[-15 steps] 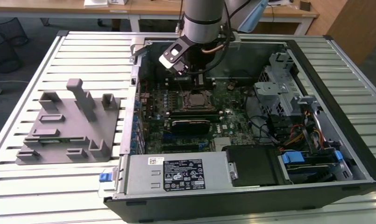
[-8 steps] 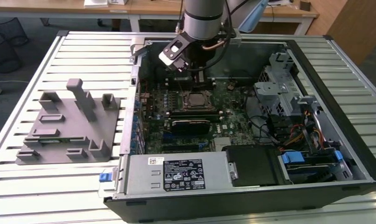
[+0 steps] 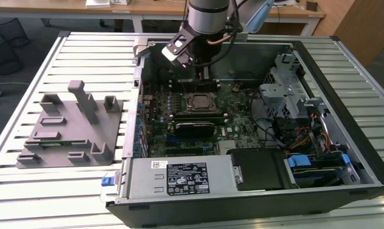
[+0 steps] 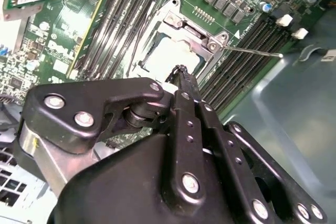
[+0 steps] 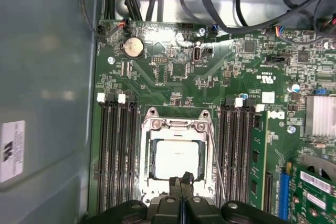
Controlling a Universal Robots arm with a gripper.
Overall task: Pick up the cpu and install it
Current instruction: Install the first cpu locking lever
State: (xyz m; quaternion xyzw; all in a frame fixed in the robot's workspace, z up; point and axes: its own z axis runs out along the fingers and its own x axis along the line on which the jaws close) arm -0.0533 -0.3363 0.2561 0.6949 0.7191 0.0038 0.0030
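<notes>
The computer case (image 3: pixel 344 71) lies open on the surface (image 3: pixel 71 191), with the fixture (image 3: pixel 71 129) beside it on the exterior view's left. Inside, the cpu (image 5: pixel 177 158) sits in the socket (image 5: pixel 176 125) on the motherboard (image 5: pixel 157 77), memory slots (image 5: pixel 115 156) on both sides. My gripper (image 5: pixel 181 181) hangs over the socket's far edge.

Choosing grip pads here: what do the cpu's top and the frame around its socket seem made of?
The cpu: pale silver-white metal top, bright, washed out by glare. The socket frame: likely bare steel, bright grey, with shiny screw heads on it. Look alone leaves the alloys open.
</notes>
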